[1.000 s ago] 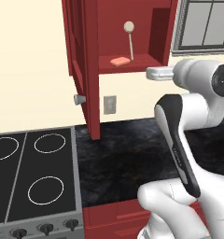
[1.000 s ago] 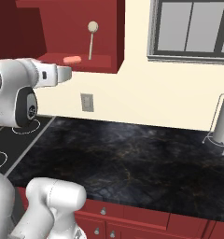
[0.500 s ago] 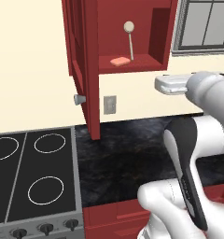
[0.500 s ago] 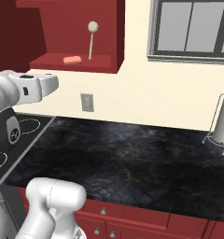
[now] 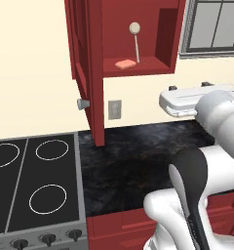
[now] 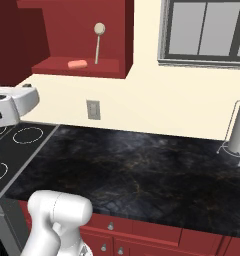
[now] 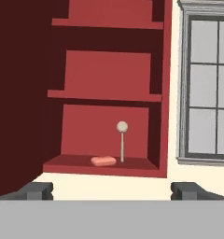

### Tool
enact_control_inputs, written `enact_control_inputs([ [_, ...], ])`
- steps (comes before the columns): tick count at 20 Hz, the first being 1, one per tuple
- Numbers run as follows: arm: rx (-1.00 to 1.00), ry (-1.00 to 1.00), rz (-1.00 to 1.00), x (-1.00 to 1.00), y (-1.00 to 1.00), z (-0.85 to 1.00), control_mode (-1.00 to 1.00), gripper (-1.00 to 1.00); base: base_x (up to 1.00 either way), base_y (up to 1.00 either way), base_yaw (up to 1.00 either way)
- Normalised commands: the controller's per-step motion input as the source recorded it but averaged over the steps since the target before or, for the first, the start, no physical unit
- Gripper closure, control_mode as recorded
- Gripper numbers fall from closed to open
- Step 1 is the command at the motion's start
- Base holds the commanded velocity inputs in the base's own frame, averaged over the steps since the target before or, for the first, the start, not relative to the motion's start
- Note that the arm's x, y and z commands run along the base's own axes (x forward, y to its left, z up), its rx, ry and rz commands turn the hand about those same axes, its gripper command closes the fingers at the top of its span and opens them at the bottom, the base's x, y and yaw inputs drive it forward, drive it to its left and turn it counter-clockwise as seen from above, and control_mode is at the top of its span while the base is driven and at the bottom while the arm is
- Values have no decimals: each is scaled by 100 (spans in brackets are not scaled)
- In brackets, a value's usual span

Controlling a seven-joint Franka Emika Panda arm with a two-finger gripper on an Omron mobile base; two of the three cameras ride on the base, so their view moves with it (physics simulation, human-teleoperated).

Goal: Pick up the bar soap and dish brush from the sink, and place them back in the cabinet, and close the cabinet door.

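Where the arm's white body crosses the left base view, the right end of the black marbled worktop [image 5: 133, 161] is hidden, and the claw [image 7: 112, 190] shows just two dark tips, spread wide and holding nothing. The cabinet [image 5: 138, 34] hangs on a cream wall beside a window [image 6: 207, 30]. On its lowest shelf lie one bar soap [image 5: 124, 64] and one dish brush [image 5: 135, 39], upright, just beside it. The cabinet door [image 5: 87, 68] stands open above a four-ring hob [image 5: 33, 190].
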Motion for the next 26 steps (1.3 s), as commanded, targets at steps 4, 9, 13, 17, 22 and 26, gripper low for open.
enact_control_inputs([
  [4,0,-5,0,-59,19,12,-100,-100,0,0,0],
  [9,0,-3,0,-62,5,15,-100,-100,0,0,0],
  [13,0,-1,0,-52,14,1,-100,-100,0,0,0],
  [17,-1,-1,0,-38,22,0,-100,-100,0,0,0],
  [22,-1,0,0,-38,26,0,-100,-100,0,0,0],
  [26,-2,0,0,-27,33,0,-100,-100,0,0,0],
])
